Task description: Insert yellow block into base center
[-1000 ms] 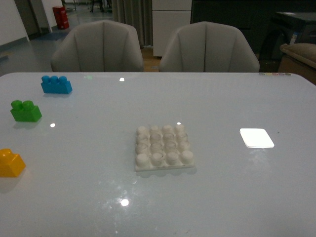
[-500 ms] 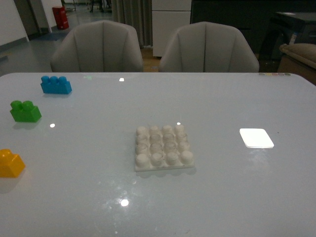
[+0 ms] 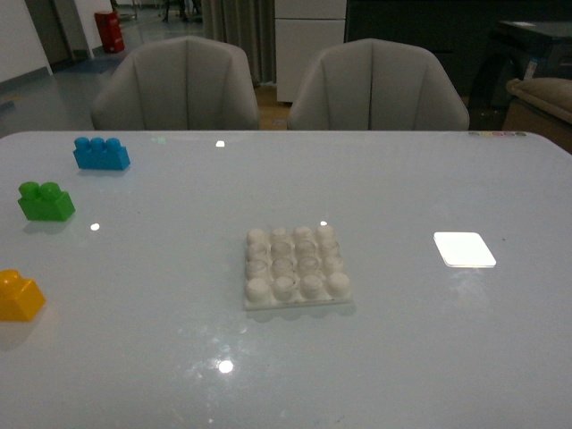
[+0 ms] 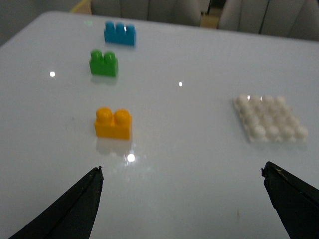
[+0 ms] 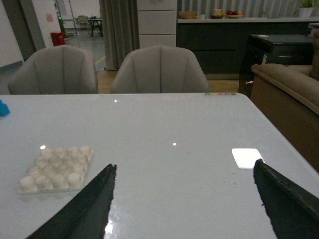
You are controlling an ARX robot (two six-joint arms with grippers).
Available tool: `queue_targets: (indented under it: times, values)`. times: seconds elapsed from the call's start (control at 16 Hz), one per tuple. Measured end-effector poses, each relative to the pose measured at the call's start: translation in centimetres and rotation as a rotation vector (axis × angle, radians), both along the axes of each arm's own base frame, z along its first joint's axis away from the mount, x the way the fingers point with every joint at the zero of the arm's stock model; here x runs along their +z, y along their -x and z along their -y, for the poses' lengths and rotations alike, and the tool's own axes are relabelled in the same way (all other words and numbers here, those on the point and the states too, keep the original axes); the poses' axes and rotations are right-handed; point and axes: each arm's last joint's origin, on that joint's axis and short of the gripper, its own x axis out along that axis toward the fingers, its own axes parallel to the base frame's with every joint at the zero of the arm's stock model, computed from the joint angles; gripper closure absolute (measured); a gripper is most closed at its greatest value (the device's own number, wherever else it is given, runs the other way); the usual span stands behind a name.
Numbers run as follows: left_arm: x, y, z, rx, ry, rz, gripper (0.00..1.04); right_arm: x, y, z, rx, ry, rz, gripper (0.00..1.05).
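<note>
Nothing has shifted since a second ago: the yellow block [image 3: 18, 295] sits far left on the table [image 3: 402, 179], green brick [image 3: 46, 201] and blue brick [image 3: 101, 153] beyond it, the base [image 3: 296, 266] well apart at centre. Both the left gripper [image 4: 182, 170] and the right gripper [image 5: 184, 164] gape wide, empty

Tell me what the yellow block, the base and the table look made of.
The yellow block: likely moulded plastic, smooth, uniform colour, rounded studs. The base: probably matt white plastic, same moulded studs. The table: glossy, maybe glass or lacquer; sharp light reflections.
</note>
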Motion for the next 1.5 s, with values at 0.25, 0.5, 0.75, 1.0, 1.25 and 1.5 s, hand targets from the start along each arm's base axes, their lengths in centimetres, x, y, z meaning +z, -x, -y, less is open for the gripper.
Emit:
queue_targets:
  times: [0.25,0.5,0.75,1.0,1.25,1.5]
  values:
    - [3.6,-3.1,-1.6,0.020,0.016,0.146,0.07,0.0,0.0,0.0,0.000,0.000,0.000,0.07]
    - [4.2,-11.2,-3.3,-0.033,-0.029,0.162,0.07,0.0,0.0,0.0,0.000,0.000,0.000,0.06]
    - [-0.3,-19.9,-5.7,-0.058,-0.034,0.003,0.07,0.0,0.0,0.0,0.000,0.000,0.000,0.06]
    - [-6.5,-24.1,-7.5,-0.068,-0.023,-0.176,0.07,0.0,0.0,0.0,0.000,0.000,0.000,0.06]
    - [-7.7,-24.5,-9.1,-0.058,0.006,-0.235,0.07,0.0,0.0,0.0,0.000,0.000,0.000,0.06]
    - [-8.1,-24.2,-9.5,-0.073,0.039,-0.283,0.07,0.0,0.0,0.0,0.000,0.000,0.000,0.06]
